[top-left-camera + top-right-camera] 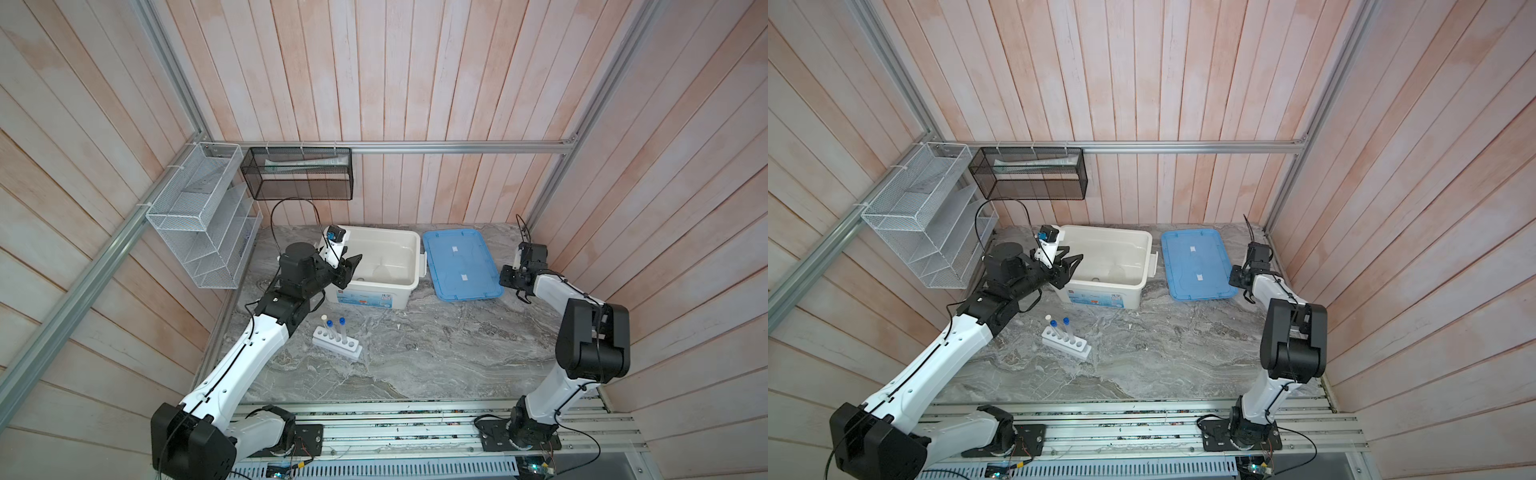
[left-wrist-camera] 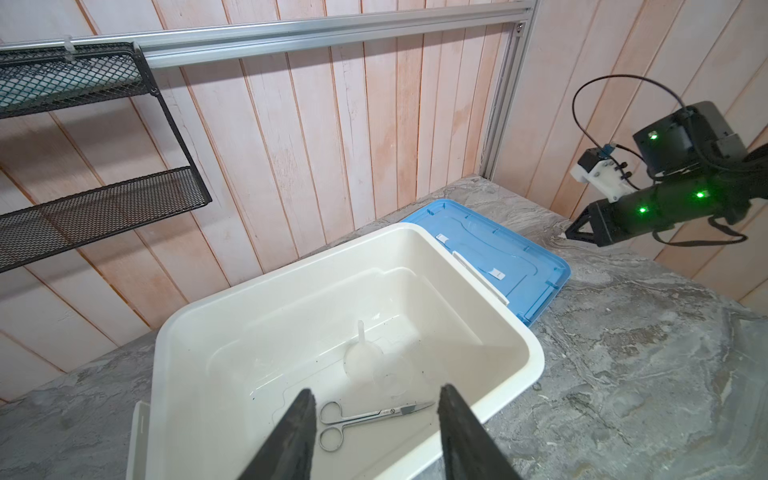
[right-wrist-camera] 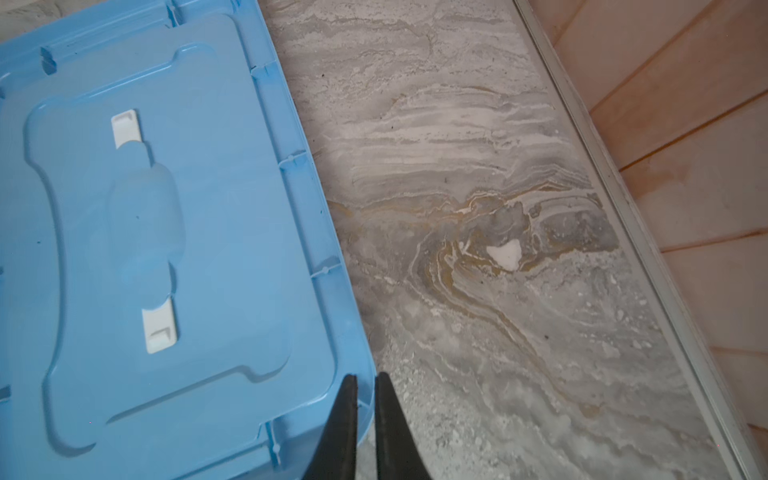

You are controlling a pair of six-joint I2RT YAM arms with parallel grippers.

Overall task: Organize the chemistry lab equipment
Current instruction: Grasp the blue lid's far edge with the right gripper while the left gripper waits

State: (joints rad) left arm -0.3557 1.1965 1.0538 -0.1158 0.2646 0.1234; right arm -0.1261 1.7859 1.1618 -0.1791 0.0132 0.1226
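The white rack [image 1: 336, 343] stands on the marble table near the front left. It holds three clear tubes, one white-capped [image 1: 323, 318] and two blue-capped [image 1: 342, 320]. My left gripper [image 2: 378, 390] hangs open over the near end of the white bin [image 2: 536, 357], holding nothing. In the bin lie metal scissors [image 2: 370, 413], a translucent funnel [image 2: 361, 353] and a clear round flask [image 2: 390, 376]. My right gripper [image 3: 365, 376] is low at the right edge of the blue lid [image 3: 166, 208], its fingers nearly together.
The lid [image 1: 457, 266] lies flat on the table just right of the bin [image 1: 415, 257]. A white wire shelf [image 1: 199, 216] and a black mesh basket [image 1: 297, 174] hang on the back-left walls. Wooden walls close in the table on three sides.
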